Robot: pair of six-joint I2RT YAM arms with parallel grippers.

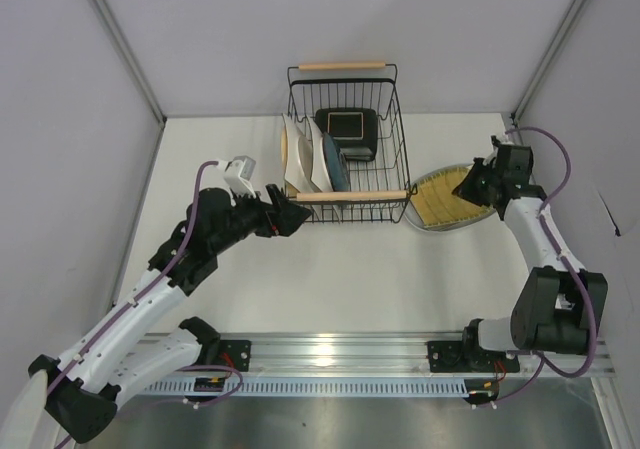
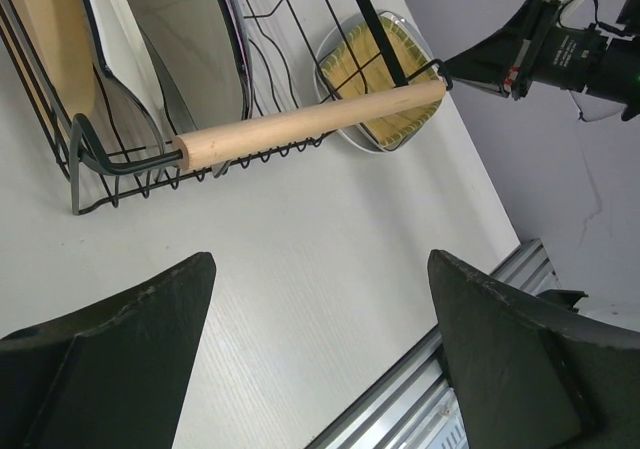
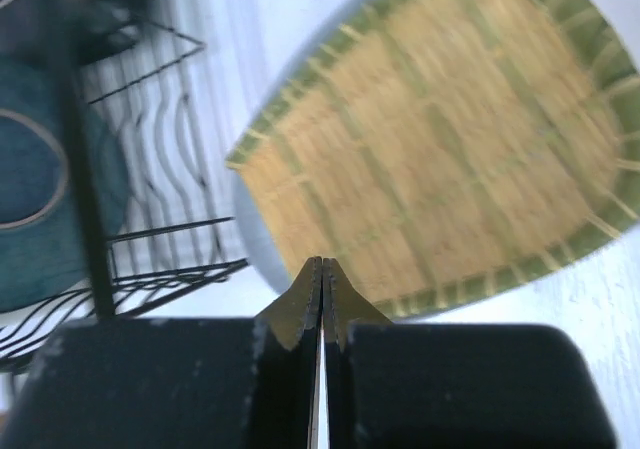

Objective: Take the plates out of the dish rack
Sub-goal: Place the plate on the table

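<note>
White counter (image 1: pixel 330 279) carrying a black wire dish rack (image 1: pixel 395 159), which stands ahead of the left hand (two pale wooden handles, one near, one far). Inside it, at the end closest to the left hand, several plates (image 1: pixel 300 154) stand on edge: tan, white and a dark teal one. A black square plate (image 1: pixel 347 125) lies toward the far end. Outside the rack, under the right hand's tips, a mustard ribbed plate (image 1: pixel 445 201) lies on a grey round plate (image 1: pixel 420 223). The left hand (image 1: pixel 296 215) hovers spread wide and empty, just short of the near handle (image 1: pixel 350 196). The right hand (image 1: pixel 465 186) is pressed shut, holding nothing; it does not touch the mustard plate.
</note>
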